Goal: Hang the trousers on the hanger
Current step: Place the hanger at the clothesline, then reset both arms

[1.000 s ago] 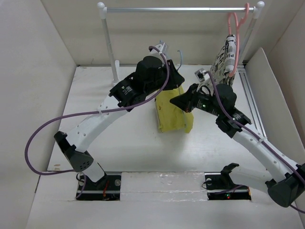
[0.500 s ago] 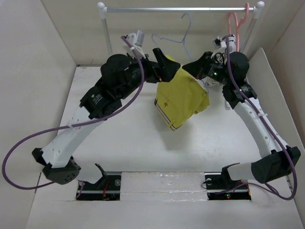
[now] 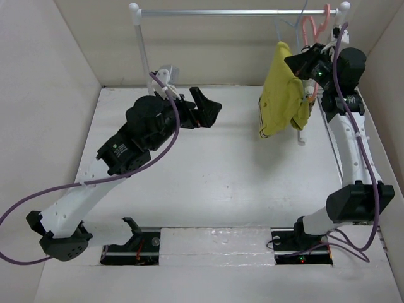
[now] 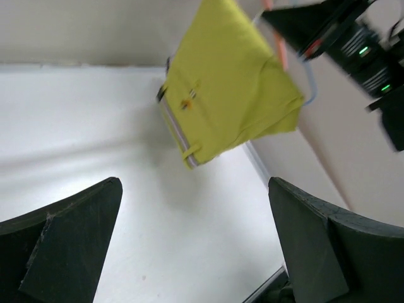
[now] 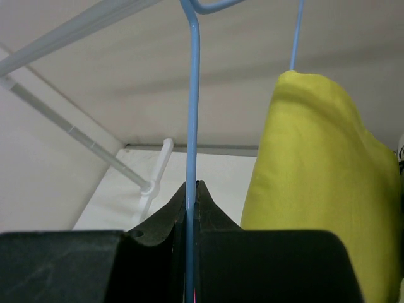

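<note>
- Since a second earlier, only the right arm had left the middle of the desk (image 3: pixel 208 189). The right arm (image 3: pixel 350 145) had lifted the hanger (image 5: pixel 192 95) and the trousers (image 3: pixel 281 95) up to the far right, while the left arm (image 3: pixel 120 151) had let go and drawn back a little to the left.
- Left jaws stood spread wide and empty, well apart from the cloth (in the left wrist view the trousers hung beyond them, far and to the right).
- Right jaws were pressed together on the hanger's thin blue stem, which ran straight up out of them, its long axis upright.
- Trousers hung draped on the hanger, clear of the desk, just beside the pink hanger (image 3: pixel 309 28) and the right jaws.
- What the coming move seemed to turn on was the hook and the rail (image 3: pixel 240 11). The hook lay directly above the right jaws, close to the rail, and whether it had caught could not be told.
- Right arm was plainly the nearer one, so the hooking looked like its job.
</note>
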You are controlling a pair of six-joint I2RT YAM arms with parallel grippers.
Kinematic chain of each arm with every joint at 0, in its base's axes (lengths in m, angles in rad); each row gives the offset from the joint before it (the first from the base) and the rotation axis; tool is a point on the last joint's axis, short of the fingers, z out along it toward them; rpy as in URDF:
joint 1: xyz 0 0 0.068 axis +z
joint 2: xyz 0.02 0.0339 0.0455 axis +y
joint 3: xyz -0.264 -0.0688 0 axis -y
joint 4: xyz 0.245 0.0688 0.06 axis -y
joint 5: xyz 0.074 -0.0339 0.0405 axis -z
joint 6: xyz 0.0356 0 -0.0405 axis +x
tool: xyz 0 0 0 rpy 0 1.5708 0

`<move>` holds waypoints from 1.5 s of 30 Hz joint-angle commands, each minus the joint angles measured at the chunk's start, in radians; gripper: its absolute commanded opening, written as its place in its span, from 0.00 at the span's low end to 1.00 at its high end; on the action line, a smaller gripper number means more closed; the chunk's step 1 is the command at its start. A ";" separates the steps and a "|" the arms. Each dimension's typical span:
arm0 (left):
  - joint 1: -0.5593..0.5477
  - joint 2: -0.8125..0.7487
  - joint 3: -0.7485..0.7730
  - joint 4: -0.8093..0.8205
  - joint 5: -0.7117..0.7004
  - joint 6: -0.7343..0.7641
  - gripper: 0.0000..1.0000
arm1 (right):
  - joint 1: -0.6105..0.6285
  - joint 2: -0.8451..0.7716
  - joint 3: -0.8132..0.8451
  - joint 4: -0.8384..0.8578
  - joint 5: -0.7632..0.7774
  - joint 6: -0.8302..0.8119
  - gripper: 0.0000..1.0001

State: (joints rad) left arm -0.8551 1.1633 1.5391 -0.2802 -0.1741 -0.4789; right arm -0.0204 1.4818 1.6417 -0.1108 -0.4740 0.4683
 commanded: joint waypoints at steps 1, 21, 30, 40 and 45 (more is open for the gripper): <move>0.008 -0.004 -0.059 0.003 -0.018 -0.004 0.99 | -0.027 0.001 0.112 0.115 0.037 -0.026 0.00; 0.008 0.042 -0.169 -0.005 0.015 -0.037 0.99 | -0.036 0.144 0.032 0.172 0.068 -0.028 0.44; 0.008 0.075 -0.088 -0.013 -0.034 0.010 0.99 | -0.036 -0.053 0.052 0.008 0.083 -0.209 1.00; 0.019 -0.011 -0.178 -0.056 -0.194 -0.016 0.99 | -0.006 -0.555 -0.452 -0.159 0.092 -0.373 1.00; 0.019 -0.056 -0.319 -0.044 -0.151 -0.056 0.99 | 0.004 -0.800 -0.661 -0.421 0.187 -0.488 1.00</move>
State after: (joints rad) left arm -0.8383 1.1393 1.2812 -0.3386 -0.3313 -0.5072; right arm -0.0246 0.7834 1.0584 -0.3580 -0.3737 0.0887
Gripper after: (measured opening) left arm 0.989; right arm 0.998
